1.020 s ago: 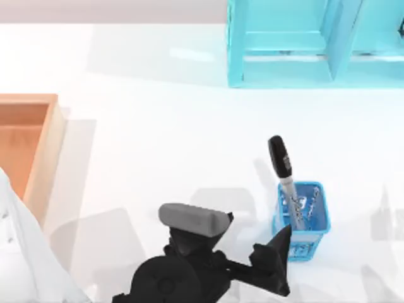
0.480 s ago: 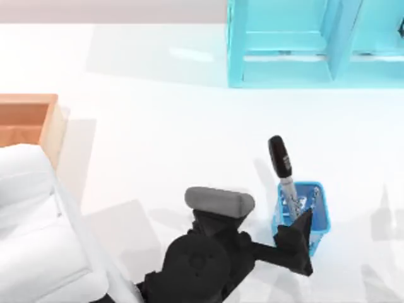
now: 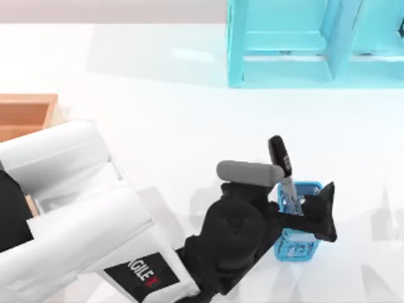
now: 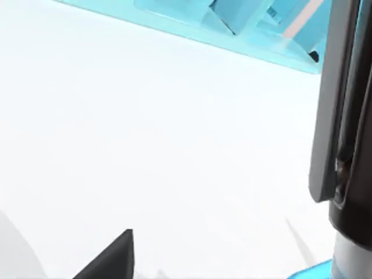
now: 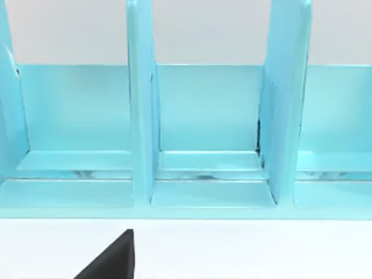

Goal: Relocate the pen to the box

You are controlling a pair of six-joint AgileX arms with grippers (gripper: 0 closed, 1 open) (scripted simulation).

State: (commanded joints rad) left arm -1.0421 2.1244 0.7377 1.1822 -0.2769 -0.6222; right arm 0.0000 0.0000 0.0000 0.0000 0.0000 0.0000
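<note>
The pen [image 3: 278,155] stands tilted in a small blue mesh basket [image 3: 297,243], black cap up and silver barrel down among the mesh. My left gripper [image 3: 304,208] is open and low over the basket, with one black finger [image 3: 325,211] on the basket's right side and the wrist beside the barrel. The left wrist view has the pen's cap [image 4: 343,116] close by at one edge and a fingertip [image 4: 110,261] at the other. The box [image 3: 28,101] lies at the table's left edge, partly under my left arm. My right gripper [image 5: 186,273] is parked and open.
A big cyan shelf unit [image 3: 284,44] stands at the back right, and the right wrist view looks straight at this shelf unit [image 5: 203,145]. My white left arm [image 3: 82,208] lies across the table's front left. White tabletop stretches between the box and the basket.
My left arm has swung right and away from the front edge. Its gripper went from in front of the basket to over it, beside the pen. The arm now covers more of the box.
</note>
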